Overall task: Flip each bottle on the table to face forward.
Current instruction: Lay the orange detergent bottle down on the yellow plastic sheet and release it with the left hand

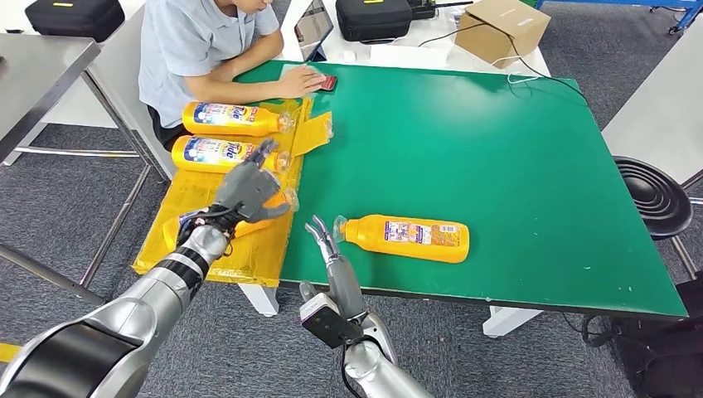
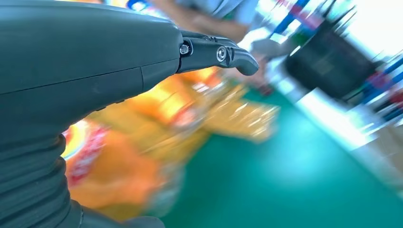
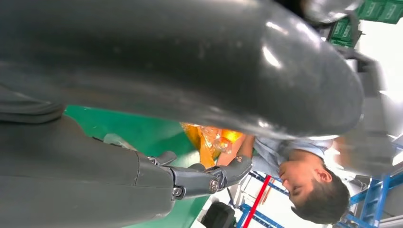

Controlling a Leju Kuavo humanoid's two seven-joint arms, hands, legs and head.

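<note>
Two bottles [image 1: 234, 118] lie label-up beyond the left robot hand [image 1: 246, 187], which hovers open and empty over a third; one bottle [image 1: 406, 237] awaits beside the open, empty right robot hand [image 1: 322, 235].

The left arm [image 1: 124, 319] reaches forward from the lower left, its hand [image 1: 247, 189] raised over the table's left edge with the back turned up and the fingers open; they hold nothing. The right arm [image 1: 365, 352] rises from below at the table's front edge, its hand [image 1: 325, 240] empty, with slender fingers [image 1: 318, 230] extended forward and slightly apart.
</note>
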